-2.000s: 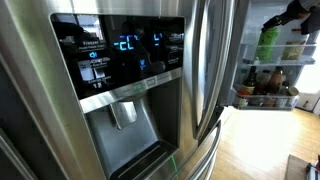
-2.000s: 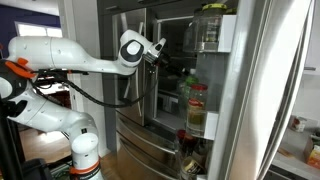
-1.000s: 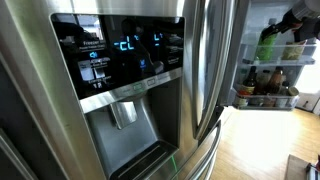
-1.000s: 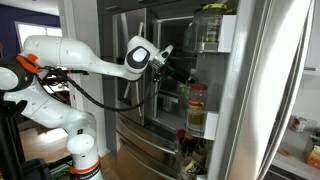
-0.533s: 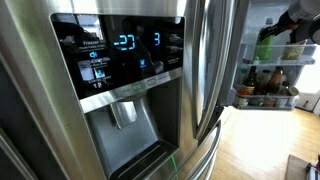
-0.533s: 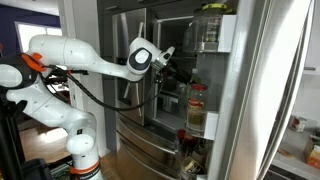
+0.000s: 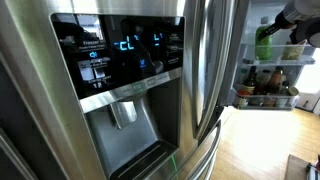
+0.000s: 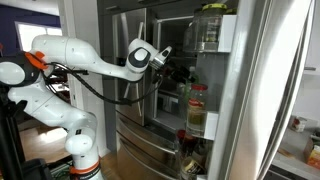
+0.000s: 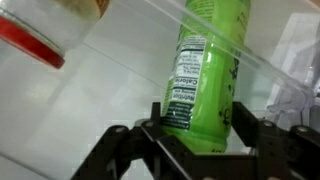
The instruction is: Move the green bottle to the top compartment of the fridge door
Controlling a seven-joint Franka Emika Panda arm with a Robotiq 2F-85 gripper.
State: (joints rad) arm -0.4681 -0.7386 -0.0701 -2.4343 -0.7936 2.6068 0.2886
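My pincer (image 9: 197, 140) clamped the bottle (image 9: 205, 70) near its top, behind the rail (image 9: 270, 62) of the middle door bin. Risk: a tilted lift could snag the bottle on the rail and loosen the grip.

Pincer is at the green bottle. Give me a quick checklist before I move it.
1. Is the bottle between the pincer fingers: ok, one finger on each side.
2. Is the bottle upright: ok, nearly.
3. Is the rail out of the bottle's way: not ok, it crosses in front of the bottle.
4. Is the jar apart from the bottle: ok.
5. Is there room in the top compartment: cannot tell.
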